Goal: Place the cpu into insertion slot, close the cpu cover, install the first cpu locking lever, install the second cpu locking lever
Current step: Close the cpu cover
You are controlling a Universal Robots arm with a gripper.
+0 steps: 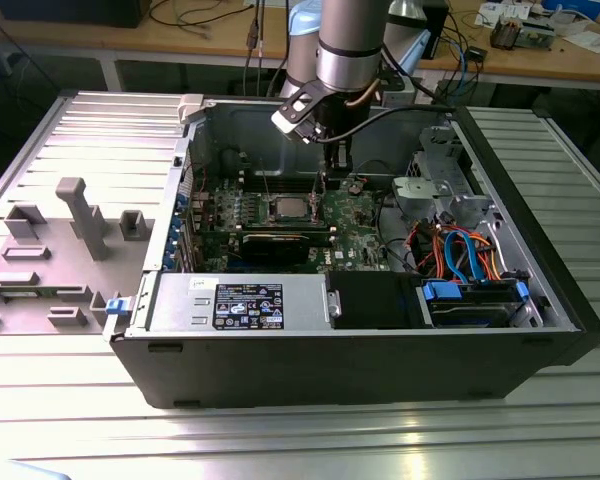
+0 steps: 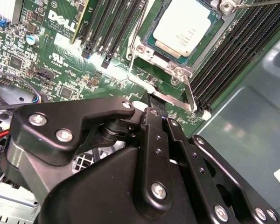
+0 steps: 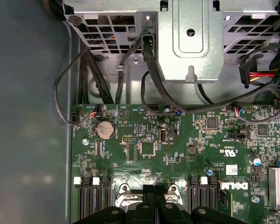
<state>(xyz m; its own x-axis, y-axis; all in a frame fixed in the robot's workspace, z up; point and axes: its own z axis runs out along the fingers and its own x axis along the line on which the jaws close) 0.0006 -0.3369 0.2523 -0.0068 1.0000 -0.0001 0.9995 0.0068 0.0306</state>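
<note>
The cpu [image 2: 184, 25], with its silver-grey top, lies flat in the insertion slot [image 2: 177, 71] on the green motherboard [image 3: 177, 140]. The cpu cover [image 2: 155, 50] stands open, raised beside the chip. My gripper [image 2: 155, 103] is shut, and its black fingertips are at the edge of the raised metal cpu cover. A thin lever rod [image 2: 139, 28] runs along the neighbouring side of the socket. In the exterior view the gripper [image 1: 325, 188] reaches down into the open case just to the right of the cpu [image 1: 288, 208].
Black memory slots [image 2: 242, 51] flank the socket. A metal drive cage [image 3: 191, 37] with black cables [image 3: 149, 70] stands past the board. The power supply [image 1: 245, 300] and blue drive bay [image 1: 475, 295] line the case's near side. A grey fixture [image 1: 80, 215] stands at the exterior view's left.
</note>
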